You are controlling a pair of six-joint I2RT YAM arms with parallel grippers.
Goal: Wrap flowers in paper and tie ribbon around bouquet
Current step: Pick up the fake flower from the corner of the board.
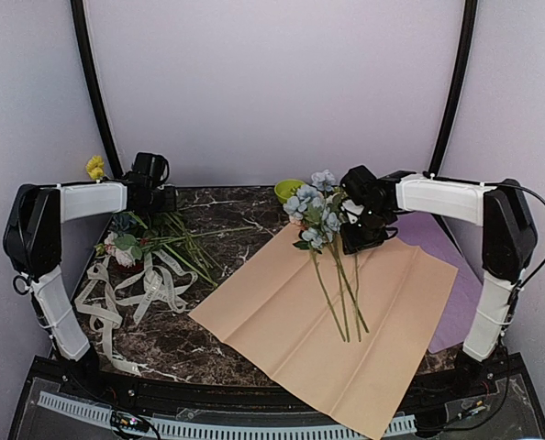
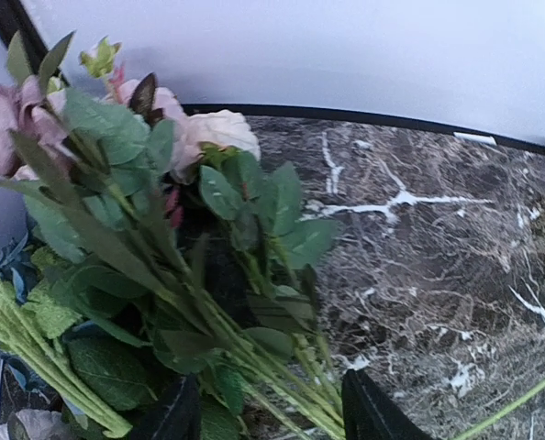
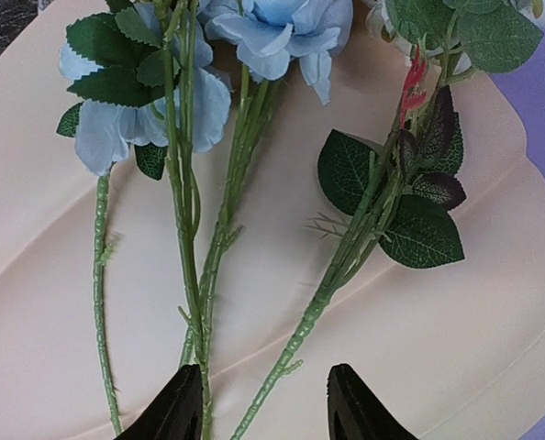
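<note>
**Gathering stems onto the paper, with the ribbon waiting**

Far on my left the ribbon (image 1: pixel 96 310) lies in loose loops on the marble table (image 1: pixel 176 335), untouched and well apart from the paper. Just behind it my left gripper (image 2: pixel 268 403) is down in the pile of leafy sprays (image 1: pixel 167 236). Its jaws stand apart with a bundle of green stems running between them. Whether the jaws are pressing on those stems or only straddling them, I cannot tell. A yellow bloom (image 1: pixel 94 167) shows beside that wrist.

I judge this the loading step: flowers are being brought across, nothing is wrapped yet. To do it well on this side I should close low on the bare stems, below the leaves, and take only a few. Then I lift straight up, so that tangled neighbours slide off rather than trail across the table.

In the middle the peach sheet (image 1: pixel 282 339) lies flat, one corner toward me. I see no green sheet. The blue sprays (image 1: pixel 311 206) rest on it, heads at the far corner, stems (image 1: pixel 341 293) running down toward the centre. New stems should land alongside these, heads level, so the bundle rolls evenly.

My right gripper (image 3: pixel 259 390) hangs over those stems with its jaws released. Two thin stems pass between the fingers unpinched, one brushing the left finger. I should back out along the stems, not sideways, or I will skew them.

Furthest right lies the purple sheet (image 1: pixel 461 284), tucked partly under the peach one.
</note>
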